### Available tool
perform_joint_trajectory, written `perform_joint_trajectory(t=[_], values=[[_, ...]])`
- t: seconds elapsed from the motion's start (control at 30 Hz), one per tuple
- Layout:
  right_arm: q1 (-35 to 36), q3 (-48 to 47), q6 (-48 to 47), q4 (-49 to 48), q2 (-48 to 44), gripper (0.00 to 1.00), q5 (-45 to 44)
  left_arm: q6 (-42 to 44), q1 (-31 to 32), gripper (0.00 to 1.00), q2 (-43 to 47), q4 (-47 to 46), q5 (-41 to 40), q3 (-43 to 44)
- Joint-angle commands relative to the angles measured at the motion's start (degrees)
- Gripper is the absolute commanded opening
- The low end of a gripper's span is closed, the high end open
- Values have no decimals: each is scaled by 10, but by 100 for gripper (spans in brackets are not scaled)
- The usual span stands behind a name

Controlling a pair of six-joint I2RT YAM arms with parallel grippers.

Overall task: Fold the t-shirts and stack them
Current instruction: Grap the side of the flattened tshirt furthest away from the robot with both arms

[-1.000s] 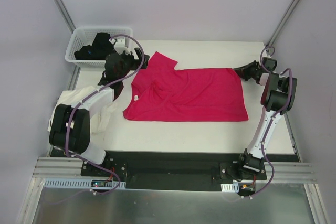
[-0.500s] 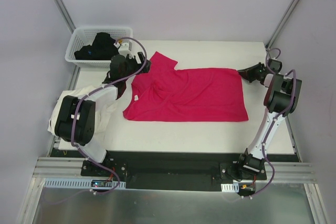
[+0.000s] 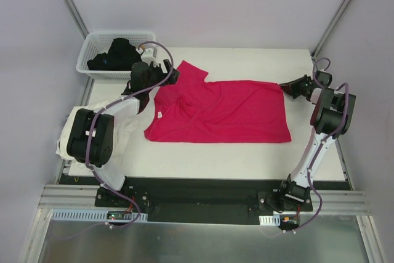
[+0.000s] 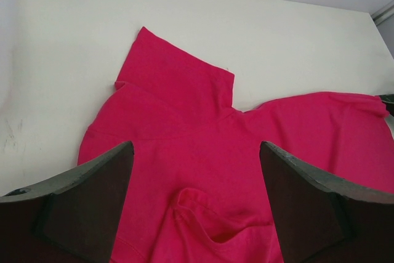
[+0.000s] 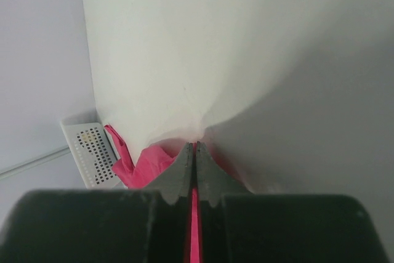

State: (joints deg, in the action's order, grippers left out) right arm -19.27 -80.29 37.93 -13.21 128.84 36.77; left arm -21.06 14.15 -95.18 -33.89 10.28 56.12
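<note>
The cream t-shirt [image 3: 71, 117] lies bunched at the near left edge of the bench [image 3: 203, 152], under the left arm. The red t-shirt [image 3: 228, 112] is spread mid-bench. The right arm reaches to its far right corner, and the right hand [image 3: 288, 86] is clenched there. Only its wrist view shows red cloth pinched between the 2 fingers [image 5: 178, 173]. The left hand [image 3: 165, 73] hangs released over the far sleeve. Beyond sits a basket [image 3: 92, 44] of dark clothes [image 3: 114, 53].

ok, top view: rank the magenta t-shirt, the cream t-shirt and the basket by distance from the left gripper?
1. magenta t-shirt: its collar end lies right under the open left gripper.
2. basket: just beyond, at the far-left corner.
3. cream t-shirt: at the near-left edge, clearly farthest.
</note>
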Motion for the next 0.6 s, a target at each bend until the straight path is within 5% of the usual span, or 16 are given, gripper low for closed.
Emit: perform_joint_trajectory(t=[0.0, 0.57], values=[[-2, -1, 1, -17, -46, 1, 15, -7, -4, 82, -15, 0, 21, 43], [3, 10, -4, -23, -54, 1, 28, -38, -19, 81, -281, 184, 96, 340]])
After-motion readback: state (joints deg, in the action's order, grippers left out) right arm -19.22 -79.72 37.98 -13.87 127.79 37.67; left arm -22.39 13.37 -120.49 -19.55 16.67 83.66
